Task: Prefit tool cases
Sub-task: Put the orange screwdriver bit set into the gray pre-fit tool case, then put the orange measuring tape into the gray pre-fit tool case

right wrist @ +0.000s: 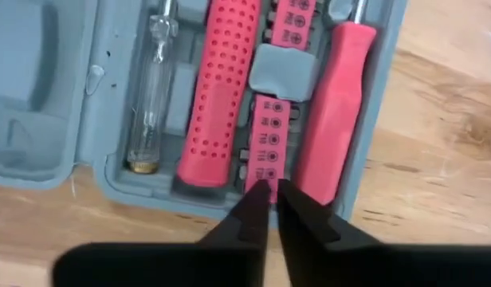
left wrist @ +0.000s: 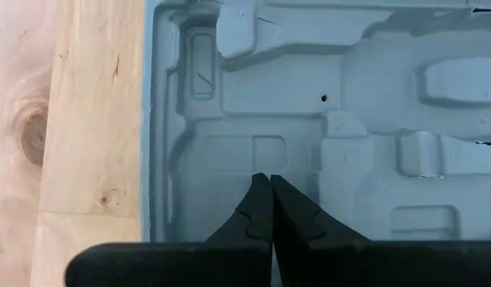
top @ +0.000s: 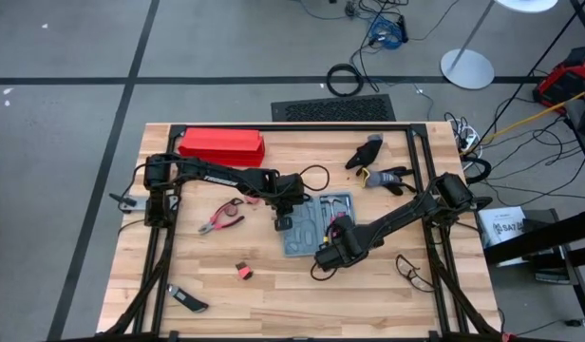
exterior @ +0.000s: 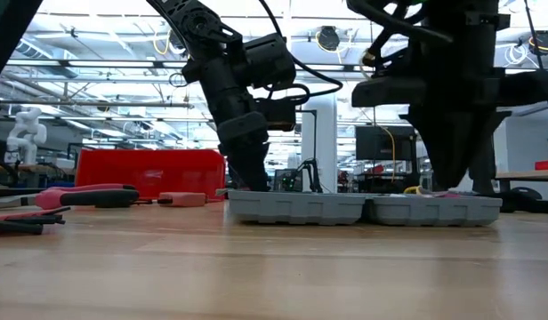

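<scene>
The blue-grey tool case lies open and flat at the table's middle; it also shows in the low view. Its right half holds a pink-handled driver, a second pink handle, a clear tester and a pink bit strip. My left gripper is shut, pointing down into the case's empty left half. My right gripper stands over the case's near edge, nearly shut over the bit strip. My left gripper has its shut fingertips down on the grey moulded floor of a shallow recess, near the case's left rim. It comes from above, pointing down. The case lies flat on the table. My right gripper has its two fingertips over the near end of the pink bit strip, with a narrow gap left between them. The fingers come from above and lie along the strip. The strip lies in its recess between the two pink handles.
A long red box lies at the far left. Pink pliers lie left of the case. Black gloves lie at the far right. A small red piece, a knife and glasses lie near the front.
</scene>
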Motion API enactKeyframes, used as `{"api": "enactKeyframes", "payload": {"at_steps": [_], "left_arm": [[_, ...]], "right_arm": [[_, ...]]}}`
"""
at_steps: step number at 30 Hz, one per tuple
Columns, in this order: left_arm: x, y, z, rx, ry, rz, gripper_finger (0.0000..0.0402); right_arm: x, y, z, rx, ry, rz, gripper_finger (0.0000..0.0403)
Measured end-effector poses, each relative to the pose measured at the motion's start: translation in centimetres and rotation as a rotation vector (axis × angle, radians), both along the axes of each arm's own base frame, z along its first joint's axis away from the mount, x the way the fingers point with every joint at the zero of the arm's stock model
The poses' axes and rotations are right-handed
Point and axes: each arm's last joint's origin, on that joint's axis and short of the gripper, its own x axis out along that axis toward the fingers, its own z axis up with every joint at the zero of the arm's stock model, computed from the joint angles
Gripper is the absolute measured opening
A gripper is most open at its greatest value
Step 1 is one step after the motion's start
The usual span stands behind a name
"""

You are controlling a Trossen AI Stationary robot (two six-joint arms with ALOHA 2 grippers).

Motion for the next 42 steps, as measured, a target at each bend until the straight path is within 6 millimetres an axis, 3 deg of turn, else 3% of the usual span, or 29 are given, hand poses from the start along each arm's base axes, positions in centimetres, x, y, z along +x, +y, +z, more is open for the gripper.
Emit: {"api": "enactKeyframes", "payload": {"at_steps": [13,35,39,42], "left_arm": [[0.0,0.0,0.0,0.008,-0.006,-0.016,0.0],[0.0,0.0,0.0,0.008,-0.007,-0.016,0.0],[0.1,0.0,0.1,0.01,-0.016,-0.016,0.0],[0.2,0.0,0.1,0.01,-0.02,-0.017,0.0]], "right_arm": [[0.5,-0.5,-0.1,0.011,-0.018,0.009,0.0],[-0.3,-0.8,-2.6,0.04,-0.045,-0.007,0.0],[-0.4,-0.9,-1.0,-0.001,-0.057,-0.011,0.0],[-0.5,-1.2,1.8,-0.053,-0.088,-0.006,0.0]]}}
